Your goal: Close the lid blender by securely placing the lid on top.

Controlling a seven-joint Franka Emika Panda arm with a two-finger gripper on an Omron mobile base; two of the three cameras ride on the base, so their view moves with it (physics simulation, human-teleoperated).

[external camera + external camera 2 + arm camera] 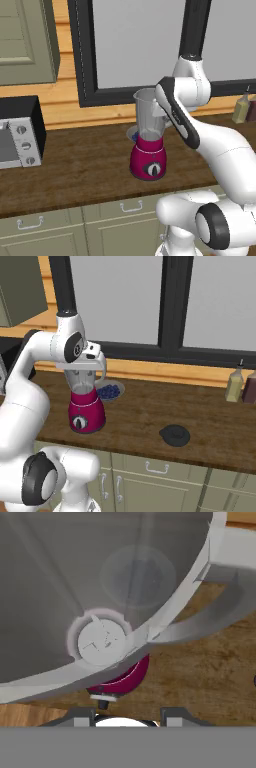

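While the lid (174, 435) lies far right on the counter (200, 421), the gripper (92, 358), fingers spread apart and empty, hovers over the blender (86, 401); descending could topple it.

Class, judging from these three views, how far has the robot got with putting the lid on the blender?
Done: nothing of the closing itself. The lid lies on the wooden counter, apart from the blender, whose jar is open on top. In hand: the hand view looks down into the jar; the gripper, open and empty, is at the rim. Left: reach the lid, grasp it and seat it on the jar.
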